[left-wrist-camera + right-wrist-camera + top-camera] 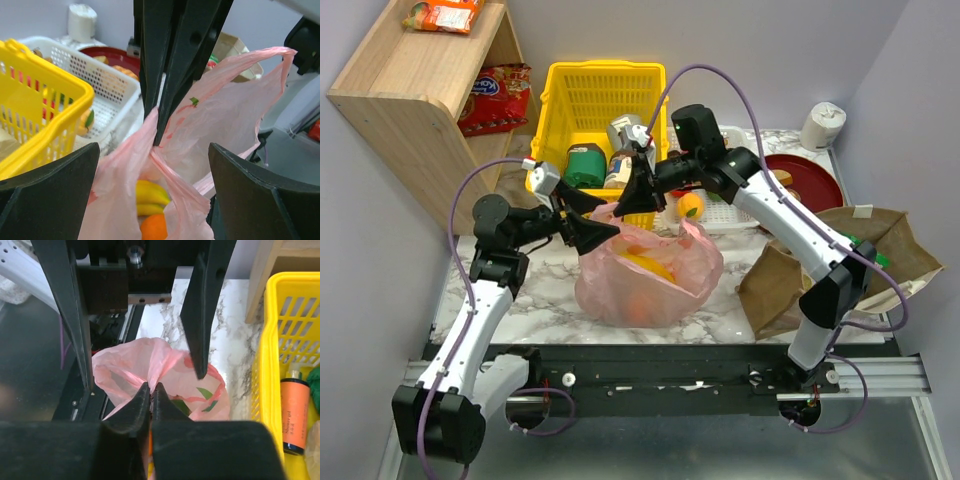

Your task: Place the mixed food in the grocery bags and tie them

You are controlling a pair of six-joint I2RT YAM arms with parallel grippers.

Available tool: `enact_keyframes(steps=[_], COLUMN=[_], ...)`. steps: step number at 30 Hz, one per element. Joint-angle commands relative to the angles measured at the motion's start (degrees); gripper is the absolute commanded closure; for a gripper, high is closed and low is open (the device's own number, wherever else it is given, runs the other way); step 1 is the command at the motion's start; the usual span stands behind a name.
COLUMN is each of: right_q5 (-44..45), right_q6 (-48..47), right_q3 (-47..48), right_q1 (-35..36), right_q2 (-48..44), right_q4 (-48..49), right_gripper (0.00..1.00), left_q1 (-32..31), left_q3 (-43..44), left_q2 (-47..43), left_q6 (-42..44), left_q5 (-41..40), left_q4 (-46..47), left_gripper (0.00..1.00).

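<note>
The pink plastic grocery bag [650,275] sits mid-table with yellow bananas [152,195] and a round orange fruit [154,227] inside it. My right gripper [151,386] is shut on a gathered fold of the bag's top edge; from above it [632,212] reaches down from behind the bag. Wide open, my left gripper [154,150] straddles that same pinched film, its fingers [55,190] on either side without touching it. The brown paper grocery bag [840,265] lies slumped at the right, a green edge [875,255] showing at its mouth.
A yellow basket [605,100] with jars stands behind the bag, close to my left fingers [202,315]. A white tray [110,90] holding another orange fruit [691,207] sits beside it, with a red plate [810,180] beyond. A wooden shelf [420,90] with snack packets fills the back left.
</note>
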Motion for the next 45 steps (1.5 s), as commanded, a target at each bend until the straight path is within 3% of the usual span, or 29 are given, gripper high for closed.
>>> enact_keyframes(steps=[1, 6, 13, 18, 21, 22, 25, 32, 36, 42, 45], right_q5=[6.0, 9.8, 13.1, 13.2, 12.0, 11.3, 9.6, 5.5, 4.7, 3.3, 3.9], right_q6=[4.2, 5.7, 7.0, 7.8, 7.9, 8.0, 8.8, 11.3, 11.7, 11.9, 11.9], right_q3=[-2.3, -3.0, -3.5, -3.5, -3.8, -3.9, -4.7, -7.7, -8.6, -9.8, -10.1], right_q1=[0.3, 0.3, 0.3, 0.3, 0.3, 0.3, 0.3, 0.3, 0.3, 0.3, 0.3], right_q2=[-5.2, -8.1, -10.7, -11.0, -10.8, -10.8, -10.8, -10.8, -11.4, -12.5, -13.0], right_q4=[5.5, 6.0, 6.6, 7.2, 7.4, 7.5, 7.5, 9.9, 10.7, 11.3, 11.3], right_gripper=[0.97, 0.99, 0.99, 0.99, 0.99, 0.99, 0.99, 0.99, 0.99, 0.99, 0.99], left_q1=[-4.7, -8.5, -11.4, -13.5, -14.0, -14.0, -14.0, -14.0, -14.1, -14.1, -14.2], left_q3=[1.6, 2.8, 2.1, 1.5, 1.3, 1.0, 0.0, -4.0, -2.5, -5.0, -3.3], left_q2=[1.3, 1.7, 3.3, 4.6, 4.8, 4.6, 3.5, 4.9, 3.6, 1.5, 1.5], left_q6=[5.8, 12.4, 11.6, 11.5, 11.5, 11.5, 11.6, 3.0, 9.1, 7.6, 10.6], left_q5=[-2.0, -4.6, -3.6, -3.4, -5.0, -5.8, -8.8, -10.5, -16.4, -17.9, -20.1], left_q4=[-7.6, -14.8, -14.0, -13.7, -13.0, -12.7, -10.1, 3.9, -4.6, 0.8, -2.2], left_gripper=[0.01, 0.02, 0.22, 0.25, 0.25, 0.17, 0.09, 0.1, 0.13, 0.11, 0.12])
